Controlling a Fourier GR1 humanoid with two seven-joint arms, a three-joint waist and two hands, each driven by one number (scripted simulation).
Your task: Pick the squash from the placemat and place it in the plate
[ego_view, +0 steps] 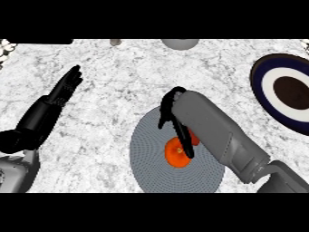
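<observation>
My right robot hand (175, 118) is down over the orange squash (177, 153) mid-placemat (150, 167), fingers curling round it. I'd seat the grip before lifting toward the plate (269, 72) at the table's right edge. Left robot hand (66, 88) rests open near the left edge.

Squash (177, 153) on placemat (158, 168), plate (294, 94) far right.

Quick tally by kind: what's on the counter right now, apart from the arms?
Squash: 1, orange, on the placemat under the right hand
Placemat: 1, grey, round
Plate: 1, dark blue and white
Grey objects at far edge: 2, cut off
Black object at far left edge: 1, cut off
Total: 6
</observation>
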